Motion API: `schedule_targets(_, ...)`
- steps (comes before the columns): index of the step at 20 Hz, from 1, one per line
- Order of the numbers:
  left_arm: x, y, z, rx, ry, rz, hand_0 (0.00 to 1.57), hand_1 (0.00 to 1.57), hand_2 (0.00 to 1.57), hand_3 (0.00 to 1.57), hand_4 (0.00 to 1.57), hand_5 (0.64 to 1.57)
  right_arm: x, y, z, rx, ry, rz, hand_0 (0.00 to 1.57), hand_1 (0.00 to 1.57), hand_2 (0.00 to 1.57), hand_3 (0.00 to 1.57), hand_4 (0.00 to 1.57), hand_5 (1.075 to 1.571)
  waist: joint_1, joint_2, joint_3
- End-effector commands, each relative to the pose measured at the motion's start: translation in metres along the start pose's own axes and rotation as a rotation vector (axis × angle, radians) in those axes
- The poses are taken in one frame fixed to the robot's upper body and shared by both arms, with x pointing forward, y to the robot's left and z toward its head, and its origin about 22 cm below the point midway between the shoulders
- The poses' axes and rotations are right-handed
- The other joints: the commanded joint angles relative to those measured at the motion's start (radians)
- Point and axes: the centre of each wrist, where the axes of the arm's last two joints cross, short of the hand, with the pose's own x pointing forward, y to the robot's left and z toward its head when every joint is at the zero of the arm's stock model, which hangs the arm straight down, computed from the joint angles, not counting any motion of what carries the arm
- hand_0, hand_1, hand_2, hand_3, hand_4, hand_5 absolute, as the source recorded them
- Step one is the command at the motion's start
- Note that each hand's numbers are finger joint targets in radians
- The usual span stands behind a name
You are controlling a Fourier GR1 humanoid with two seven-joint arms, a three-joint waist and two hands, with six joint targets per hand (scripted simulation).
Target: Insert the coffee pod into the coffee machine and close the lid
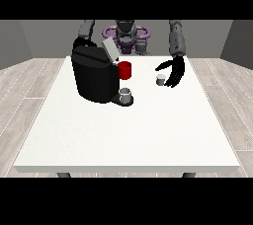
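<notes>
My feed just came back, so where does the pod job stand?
Nothing looks finished. The small grey coffee pod sits on the white table, beside the black hand at the view's right, whose fingers hang relaxed, not holding it. The black coffee machine has its grey lid raised. Left: grasp, insert, close the lid.

One white table (123, 135) carries one black coffee machine (94, 76), whose single grey lid (110, 50) stands tilted up. There are three small vessels — one red cup (125, 70) beside the machine, one grey cup (126, 94) on its drip stand, and one small grey coffee pod (160, 79). Two black hands show — one at the view's right, one partly hidden behind the machine.
</notes>
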Motion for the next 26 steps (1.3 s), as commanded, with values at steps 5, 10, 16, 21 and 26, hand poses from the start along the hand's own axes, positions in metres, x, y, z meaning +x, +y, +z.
schedule_targets(5,0.006,-0.006,-0.01,0.063,-0.025,-0.135,0.67,0.67,0.81,0.55,0.0,1.571,0.011,-0.004,-0.012,0.015,-0.007,-0.031,0.0,0.0,0.0,0.0,0.47,1.571,-0.035,0.022,0.0001)
schedule_targets(10,-0.004,-0.032,-0.006,0.075,-0.005,-0.139,0.77,0.77,0.92,0.69,0.35,1.571,-0.004,-0.013,0.001,0.002,0.08,-0.007,0.0,0.0,0.0,0.0,0.52,1.571,-0.015,-0.047,0.0002)
schedule_targets(16,0.016,-0.024,-0.017,0.1,-0.083,-0.263,0.99,0.99,1.09,0.87,0.29,1.571,-0.014,-0.006,-0.011,-0.044,0.024,-0.031,0.0,0.0,0.0,0.0,0.51,1.571,0.012,0.013,0.0008)
schedule_targets(21,0.001,-0.004,-0.017,0.136,-0.047,-0.299,1.11,1.11,1.17,0.97,0.28,1.571,0.003,0.007,-0.006,0.016,0.008,-0.052,0.0,0.0,0.0,0.0,0.51,1.571,-0.043,0.032,0.0)
schedule_targets(26,0.024,0.007,-0.026,0.097,-0.199,-0.241,1.42,1.42,1.46,1.42,0.56,1.571,0.007,0.0,-0.019,-0.021,0.005,-0.057,0.0,0.0,0.0,0.0,0.43,1.571,-0.018,0.038,-0.0001)
